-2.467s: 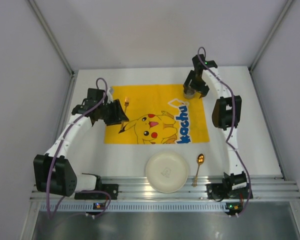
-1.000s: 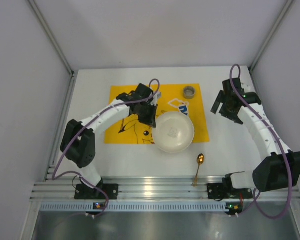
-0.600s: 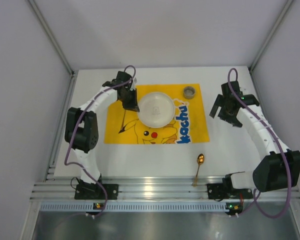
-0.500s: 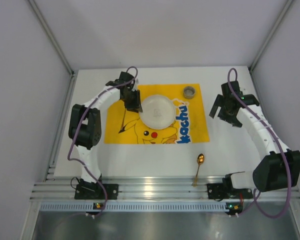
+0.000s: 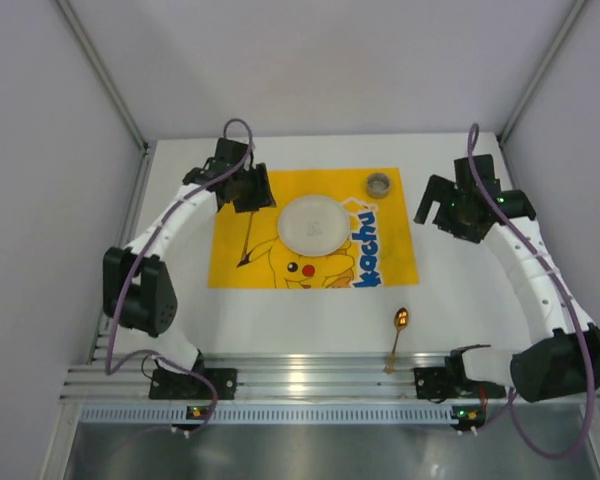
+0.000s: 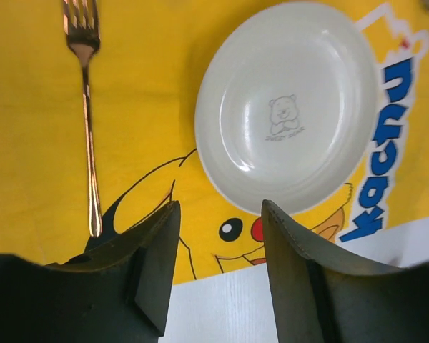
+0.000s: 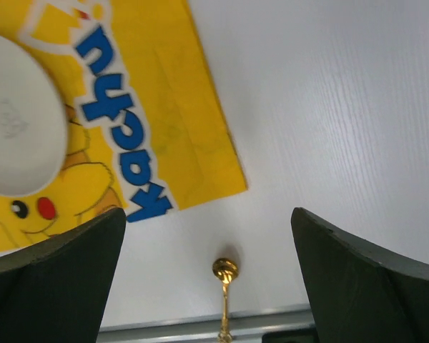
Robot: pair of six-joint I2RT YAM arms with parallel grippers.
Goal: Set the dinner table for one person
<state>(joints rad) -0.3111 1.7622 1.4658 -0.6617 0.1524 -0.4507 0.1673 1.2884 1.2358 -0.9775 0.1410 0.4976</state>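
Both my claws are empty. My left claw (image 6: pixel 220 214) hangs with its fingers apart over the far-left part of the yellow cloth (image 5: pixel 240 265). My right claw (image 7: pixel 209 221) hangs with its fingers wide apart over bare tabletop, off the cloth's right edge.

The dinner table (image 5: pixel 280 320) is the white top under everything, and the cloth is spread across its middle.

As I judge it, most of the setting is in place. The plate (image 6: pixel 286 107) sits flat on the cloth, a little toward the far side. The fork (image 6: pixel 86 107) lies straight on the cloth to the plate's left, beside it but not touching. A small grey cup (image 5: pixel 379 184), as far as I can make it out, stands at the cloth's far right corner, near the plate.

The spoon (image 7: pixel 224 286) is what I think is left. It lies on the bare table by the near rail, off the cloth and well apart from the plate. It has yet to go on the cloth to the right of the plate. My right claw is the nearer one for that.
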